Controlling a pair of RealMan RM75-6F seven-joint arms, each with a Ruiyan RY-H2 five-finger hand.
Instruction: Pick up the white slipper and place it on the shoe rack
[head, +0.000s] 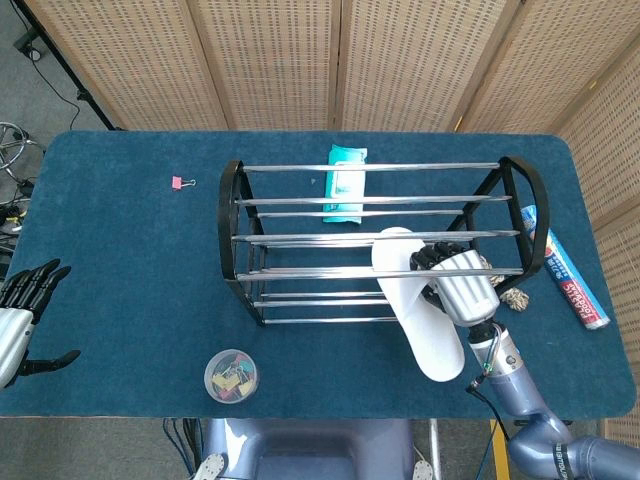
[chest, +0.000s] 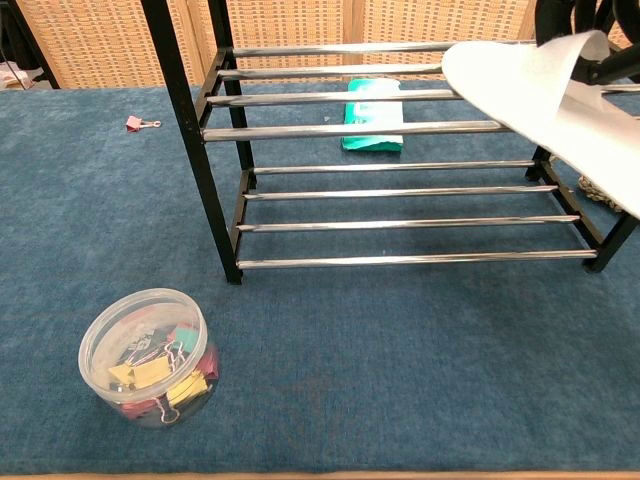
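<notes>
The white slipper (head: 418, 308) hangs in the air, and my right hand (head: 458, 285) grips it from the right side. Its toe reaches under the front top rails of the black and chrome shoe rack (head: 300, 239); its heel points toward the table's near edge. In the chest view the slipper (chest: 540, 100) slants across the upper right, and dark fingers (chest: 565, 18) show above it. My left hand (head: 20, 320) rests open at the table's far left edge, holding nothing.
A clear tub of binder clips (head: 231, 375) stands near the front edge. A teal packet (head: 345, 182) lies behind the rack. A pink clip (head: 182, 182) lies at the back left. A blue and red tube (head: 567, 268) and a rope knot (head: 516, 298) lie right of the rack.
</notes>
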